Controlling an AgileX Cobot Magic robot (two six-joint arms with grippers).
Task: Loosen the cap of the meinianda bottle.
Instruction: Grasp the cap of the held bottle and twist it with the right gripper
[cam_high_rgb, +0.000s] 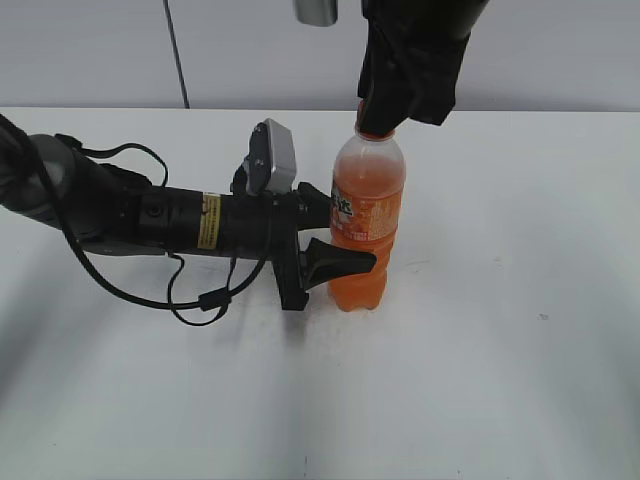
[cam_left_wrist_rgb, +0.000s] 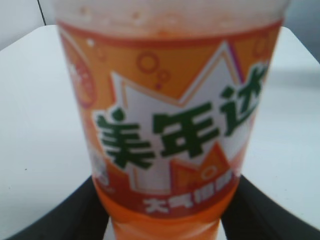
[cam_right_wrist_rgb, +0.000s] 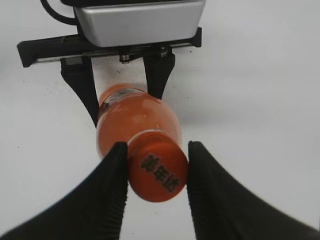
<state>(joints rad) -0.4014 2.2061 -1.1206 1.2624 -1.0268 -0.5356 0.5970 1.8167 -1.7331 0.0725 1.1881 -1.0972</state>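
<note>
The meinianda bottle (cam_high_rgb: 368, 220) stands upright on the white table, full of orange liquid, and its orange-green label fills the left wrist view (cam_left_wrist_rgb: 170, 125). My left gripper (cam_high_rgb: 345, 232) comes in level from the left and is shut on the bottle's lower waist, with a black finger on each side (cam_left_wrist_rgb: 165, 220). My right gripper (cam_high_rgb: 378, 115) hangs from above over the bottle top. In the right wrist view its two fingers (cam_right_wrist_rgb: 156, 162) press both sides of the orange cap (cam_right_wrist_rgb: 157, 172). The cap is mostly hidden in the exterior view.
The white table (cam_high_rgb: 500, 350) lies all around the bottle. The left arm's body and black cable (cam_high_rgb: 190, 290) lie along the table at the left. A grey wall stands behind. The left gripper's silver camera housing shows in the right wrist view (cam_right_wrist_rgb: 137, 20).
</note>
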